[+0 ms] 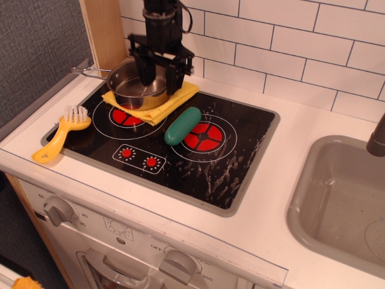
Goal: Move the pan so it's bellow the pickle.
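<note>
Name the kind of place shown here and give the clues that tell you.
Probably a toy play kitchen: a flat black stovetop with printed red burners, white wall tiles, a grey sink and oven knobs below. A robot gripper hangs over the pan.

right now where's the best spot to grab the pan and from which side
Grip the pan by its right rim wall, coming straight down from above. It stands upright and open-topped on the yellow cloth, so one finger fits inside, one outside. The gripper already hangs there; the thin handle looks less secure.
</note>
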Robot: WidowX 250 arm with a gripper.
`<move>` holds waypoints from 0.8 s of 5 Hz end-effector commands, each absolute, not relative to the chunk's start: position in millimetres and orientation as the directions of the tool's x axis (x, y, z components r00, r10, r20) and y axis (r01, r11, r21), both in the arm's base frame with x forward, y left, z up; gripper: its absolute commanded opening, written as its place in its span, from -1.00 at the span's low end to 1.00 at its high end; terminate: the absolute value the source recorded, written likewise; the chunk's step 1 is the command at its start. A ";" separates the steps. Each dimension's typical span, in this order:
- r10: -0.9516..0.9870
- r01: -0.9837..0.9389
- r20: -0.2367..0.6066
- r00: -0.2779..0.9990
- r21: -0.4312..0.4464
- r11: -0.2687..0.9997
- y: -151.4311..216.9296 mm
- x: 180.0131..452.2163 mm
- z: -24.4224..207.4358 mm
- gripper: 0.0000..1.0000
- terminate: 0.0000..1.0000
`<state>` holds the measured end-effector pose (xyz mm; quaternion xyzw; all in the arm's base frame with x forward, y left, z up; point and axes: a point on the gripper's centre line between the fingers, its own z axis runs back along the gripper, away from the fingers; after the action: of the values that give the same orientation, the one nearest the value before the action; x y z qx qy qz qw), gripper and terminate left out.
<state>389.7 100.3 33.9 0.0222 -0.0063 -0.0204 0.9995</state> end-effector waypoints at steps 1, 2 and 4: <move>-0.038 0.035 0.059 0.998 0.060 0.998 107.8 393.9 52.2 -1.00 -1.00; -0.064 0.061 0.107 0.992 0.034 0.998 97.5 391.4 71.3 -1.00 -1.00; -0.206 0.208 0.180 0.962 0.004 0.978 37.1 341.5 108.8 -1.00 -1.00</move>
<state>336.7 28.2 86.9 -0.0171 -0.0545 -0.1088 0.9924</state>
